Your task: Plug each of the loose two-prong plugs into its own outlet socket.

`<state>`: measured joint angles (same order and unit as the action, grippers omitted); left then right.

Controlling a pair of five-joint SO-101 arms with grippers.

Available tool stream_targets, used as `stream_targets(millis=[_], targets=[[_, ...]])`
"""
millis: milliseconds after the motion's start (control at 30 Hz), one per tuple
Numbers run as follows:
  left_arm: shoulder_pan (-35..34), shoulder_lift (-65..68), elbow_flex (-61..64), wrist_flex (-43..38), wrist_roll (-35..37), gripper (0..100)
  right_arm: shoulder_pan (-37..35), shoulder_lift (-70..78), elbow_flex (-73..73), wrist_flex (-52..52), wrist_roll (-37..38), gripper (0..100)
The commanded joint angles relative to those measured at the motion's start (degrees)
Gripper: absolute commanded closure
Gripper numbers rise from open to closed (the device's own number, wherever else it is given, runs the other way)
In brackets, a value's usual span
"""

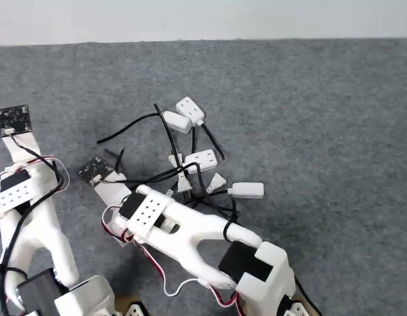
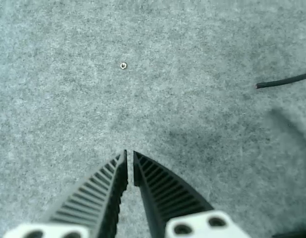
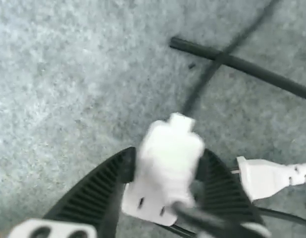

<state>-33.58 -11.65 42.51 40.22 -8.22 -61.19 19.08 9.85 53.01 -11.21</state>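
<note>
My right gripper (image 3: 168,154) is spread about halfway and clamps a white outlet socket (image 3: 163,173) between its black ribbed fingers (image 3: 101,188). The socket's two slots face my wrist camera, and a black cord leaves its far end. This held socket sits at the near edge of the cord tangle (image 1: 190,168), where my right arm (image 1: 190,230) lies across the grey carpet (image 1: 322,118). A loose two-prong plug (image 3: 267,176) lies on the carpet just beside the held socket. Its prongs point toward my gripper but stay apart from it.

Within the tangle lie a middle socket (image 1: 202,158) and a small plug (image 1: 217,182). A far socket (image 1: 189,108) sits at the tangle's far edge.

My left gripper (image 2: 129,152) is closed to a thin slit and holds nothing. It hangs over bare carpet well to the left of the tangle, with a stray cord end (image 2: 284,82) lying nearby.
</note>
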Motion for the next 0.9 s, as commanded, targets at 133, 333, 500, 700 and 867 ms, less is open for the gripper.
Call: stream_targets(millis=[133, 333, 500, 700, 867], targets=[[0.26, -0.18, -0.13, -1.49, 0.62, 99, 5.93, -4.35, -5.45, 11.47, 4.92, 99.2], [0.44, -0.09, -0.13, -1.58, 0.53, 99, 13.23, -21.05, -8.7, 27.12, 12.84, 99.1], [2.64, 1.14, -0.4, -1.85, -1.23, 99, 28.18, -38.02, -8.53, 35.12, 18.11, 99.1], [3.6, 6.15, -5.32, 1.32, -2.02, 99, 61.32, -49.98, -0.44, 36.09, 28.22, 99.0], [3.78, 7.56, -6.9, 3.16, -2.2, 97, 91.91, -50.33, 17.14, 14.81, 36.84, 99.0]])
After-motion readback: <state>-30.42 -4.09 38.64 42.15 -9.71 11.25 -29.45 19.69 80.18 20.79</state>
